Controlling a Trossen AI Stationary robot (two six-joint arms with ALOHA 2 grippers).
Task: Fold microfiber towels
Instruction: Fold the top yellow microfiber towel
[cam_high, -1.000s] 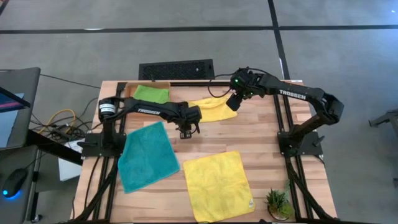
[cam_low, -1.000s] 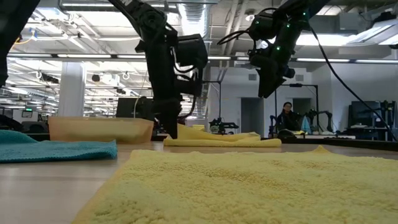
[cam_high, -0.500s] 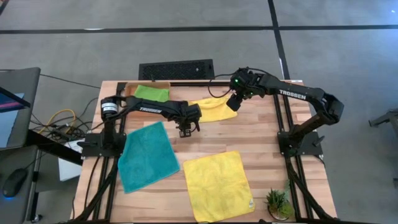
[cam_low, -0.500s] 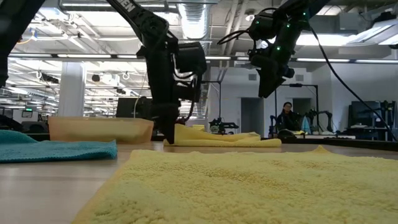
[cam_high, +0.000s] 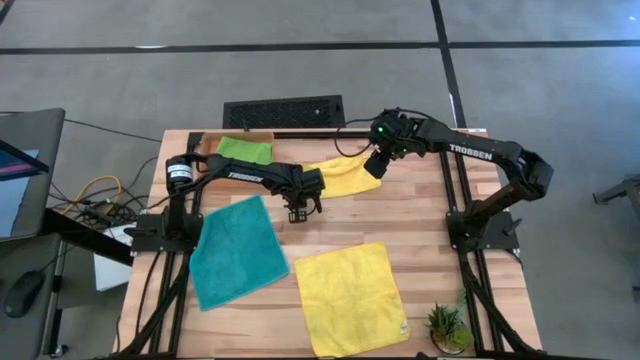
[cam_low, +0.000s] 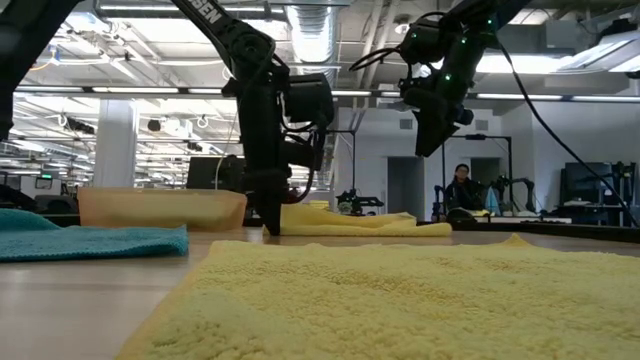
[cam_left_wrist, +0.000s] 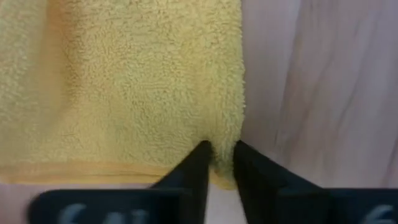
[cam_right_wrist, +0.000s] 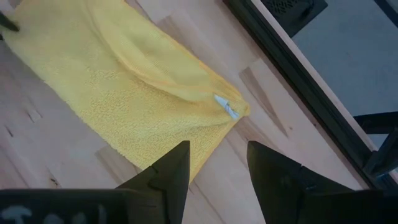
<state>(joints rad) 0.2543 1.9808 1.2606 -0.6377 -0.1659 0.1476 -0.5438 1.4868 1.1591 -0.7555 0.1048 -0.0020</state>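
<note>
A folded yellow towel (cam_high: 345, 177) lies flat on the wooden table at the far middle. My left gripper (cam_high: 297, 209) stands at its near left corner, pointing steeply down, shut on the cloth; in the low view its tips (cam_low: 272, 226) reach the tabletop. My right gripper (cam_high: 375, 165) hovers open above the towel's right end (cam_right_wrist: 186, 112), touching nothing. A teal towel (cam_high: 235, 250) and a second yellow towel (cam_high: 350, 295) lie spread out nearer. A lime green towel (cam_high: 243, 150) lies in the orange tray (cam_high: 210, 140). My left gripper pinches the folded yellow towel's corner (cam_left_wrist: 222, 142) between its two fingers (cam_left_wrist: 189, 171), a small bunch of cloth showing in the narrow gap. The fingers come from above, pointing steeply down. The towel lies flat on the table. How many layers are caught, I cannot tell.
A small potted plant (cam_high: 447, 325) stands at the near right corner. A dark metal frame (cam_high: 455, 190) runs along the table's right side and a black grate (cam_high: 283, 111) lies beyond the far edge. Bare wood (cam_high: 400, 215) shows between the towels.
My left gripper has sunk a little and come down onto the table at the folded yellow towel's near left corner. The towels lie as before.
</note>
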